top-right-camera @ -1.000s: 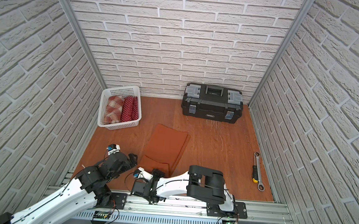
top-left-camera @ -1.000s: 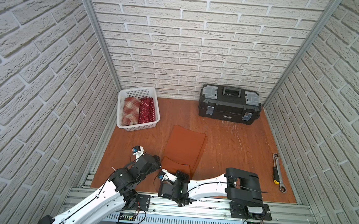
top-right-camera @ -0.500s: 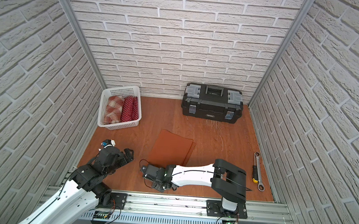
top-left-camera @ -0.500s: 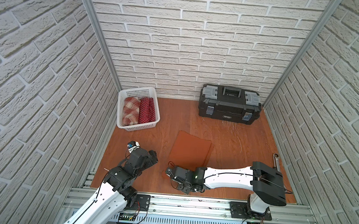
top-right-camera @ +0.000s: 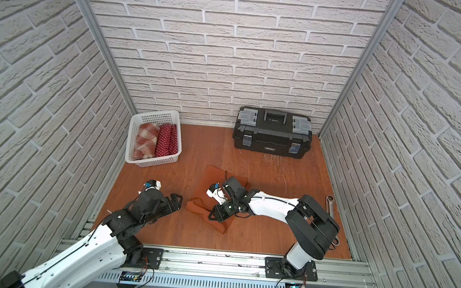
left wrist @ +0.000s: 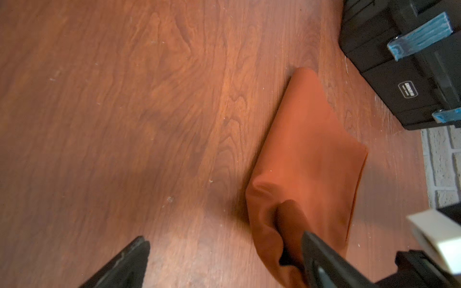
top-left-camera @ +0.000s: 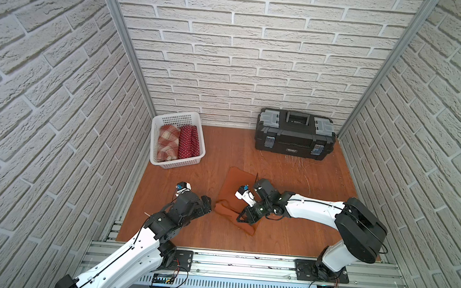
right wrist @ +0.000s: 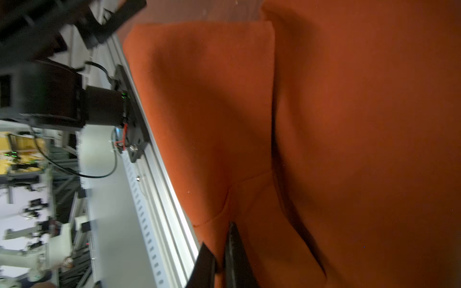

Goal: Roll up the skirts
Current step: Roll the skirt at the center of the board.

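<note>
**Top views.** Brick walls (top-left-camera: 256,68) close three sides of the table (top-left-camera: 223,149), and a metal rail (top-left-camera: 243,263) bounds the front. A toolbox (top-left-camera: 295,139) stands against the back wall. A basket (top-left-camera: 179,163) fills the back left corner, with the plaid skirt (top-left-camera: 167,143) and the polka-dot skirt (top-left-camera: 188,141) rolled side by side inside it. A wrench (top-right-camera: 330,203) lies near the right wall in a top view.

The rust-orange skirt (top-left-camera: 234,185) lies mid-table, its far part flat and its near edge bunched into a fold. Bare wood is open between basket and toolbox, left of this skirt, and along the front.

The right gripper (top-left-camera: 241,219) sits on the near fold, jaws pressed together on the cloth. The left gripper (top-left-camera: 208,203) is just beside the fold's left end, jaws spread wide and holding nothing.

**Left wrist.** The fingers (left wrist: 132,259) stand far apart over bare wood. One overlaps the skirt's bunched end, but contact cannot be told.

**Right wrist.** The fingers (right wrist: 237,254) pinch a ridge of orange cloth, nearly closed. The rail runs alongside.

**Change.** Half a second earlier the near edge lay flatter. The right gripper sat lower, and the left gripper was further from the cloth. Basket and toolbox are unmoved.
</note>
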Available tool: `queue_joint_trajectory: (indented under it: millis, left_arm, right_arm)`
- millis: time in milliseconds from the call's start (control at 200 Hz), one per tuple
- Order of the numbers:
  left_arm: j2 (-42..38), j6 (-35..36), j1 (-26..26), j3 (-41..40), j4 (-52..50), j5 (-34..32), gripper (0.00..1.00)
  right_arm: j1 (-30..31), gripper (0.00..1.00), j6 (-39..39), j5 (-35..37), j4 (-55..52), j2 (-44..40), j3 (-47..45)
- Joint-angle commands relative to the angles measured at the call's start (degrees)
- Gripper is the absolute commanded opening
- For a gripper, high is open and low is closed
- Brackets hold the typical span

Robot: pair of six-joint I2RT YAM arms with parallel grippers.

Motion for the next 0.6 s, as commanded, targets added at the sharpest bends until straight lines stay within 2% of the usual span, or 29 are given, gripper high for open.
queue_joint_trajectory:
  millis: [0,35,235,365,595]
  left_arm:
    - [2.8,0.5,-1.6,-0.7,7.8,0.6,0.98]
    - [3.7,0.4,-1.9,-0.8,9.0,0.7,0.98]
    - [8.9,1.3,-3.3,-0.5,14.1,1.6,0.97]
    - [12.2,1.6,-3.6,-0.7,18.0,1.9,0.98]
    - [19.0,1.9,-5.3,-0.5,25.8,2.1,0.98]
  right_arm:
    - [-4.2,0.02,12.4,-15.5,20.4,4.1,-2.5]
    - [-5.5,0.03,14.0,-16.8,22.6,5.8,-2.7]
    - [-9.9,0.03,10.0,-17.0,17.2,13.9,0.5]
    - [-11.7,0.04,2.9,-11.9,5.3,15.7,3.9]
    - [-11.4,0.07,-1.8,-4.0,-2.2,17.9,5.5]
